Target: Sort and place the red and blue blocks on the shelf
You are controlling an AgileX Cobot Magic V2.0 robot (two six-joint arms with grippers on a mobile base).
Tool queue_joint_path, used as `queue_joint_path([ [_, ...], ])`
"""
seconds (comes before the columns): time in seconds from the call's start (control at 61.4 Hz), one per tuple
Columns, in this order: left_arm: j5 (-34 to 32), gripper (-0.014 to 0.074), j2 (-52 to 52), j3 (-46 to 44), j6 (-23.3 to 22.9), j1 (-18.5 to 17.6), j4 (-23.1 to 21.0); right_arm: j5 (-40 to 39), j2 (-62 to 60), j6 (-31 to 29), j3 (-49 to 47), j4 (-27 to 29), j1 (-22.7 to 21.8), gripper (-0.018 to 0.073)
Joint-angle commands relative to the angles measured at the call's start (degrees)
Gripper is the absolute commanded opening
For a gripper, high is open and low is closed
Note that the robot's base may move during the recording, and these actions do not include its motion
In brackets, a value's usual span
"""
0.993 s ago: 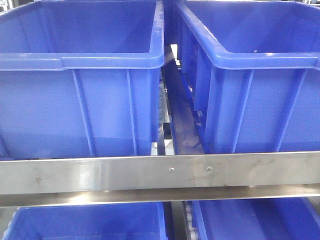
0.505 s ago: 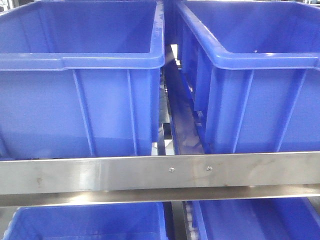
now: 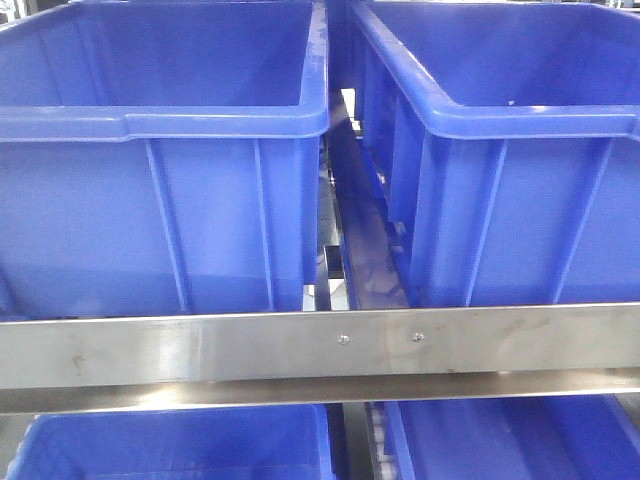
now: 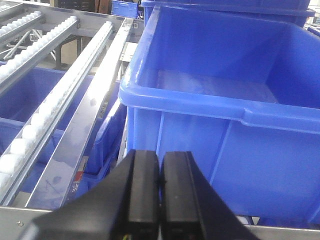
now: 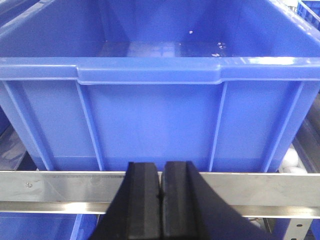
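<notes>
In the front view the shelf's brushed-metal crossbar (image 3: 320, 345) ran level across the lower part of the picture, two small screws near its middle. Above it stood two big blue bins side by side — the left bin (image 3: 160, 200) at 10 o'clock and the right bin (image 3: 520, 200) at 2 o'clock, a narrow gap between them. Below the bar, the rims of two more bins showed at 7 and 5 o'clock.

The left gripper (image 4: 160, 172) sat at 6 o'clock in its wrist view, its two black fingers pressed flat together with nothing between them, pointing toward the near wall of a blue bin (image 4: 220, 100) whose floor looked bare. White roller tracks (image 4: 60, 90) slanted away toward 10 o'clock beside a steel rail.

The right gripper (image 5: 161, 195) was likewise at 6 o'clock, fingers closed against each other and empty, aimed level at the front wall of another bin (image 5: 150, 115) and just over a crossbar (image 5: 60, 187).

Neither the red nor the blue block showed in any view — their place could not be told.
</notes>
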Motion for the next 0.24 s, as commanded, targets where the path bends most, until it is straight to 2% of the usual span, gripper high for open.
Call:
queue_joint_path([
  [0.0, -4.67, 0.0135, -1.29, 2.68, 0.39, -0.14, -0.52, -5.28, -1.18, -0.45, -1.11, 0.09, -0.28, 0.0054],
  [0.228, -4.67, 0.0135, -1.29, 2.68, 0.39, -0.14, -0.52, -5.28, -1.18, -0.45, -1.11, 0.09, -0.28, 0.0054],
])
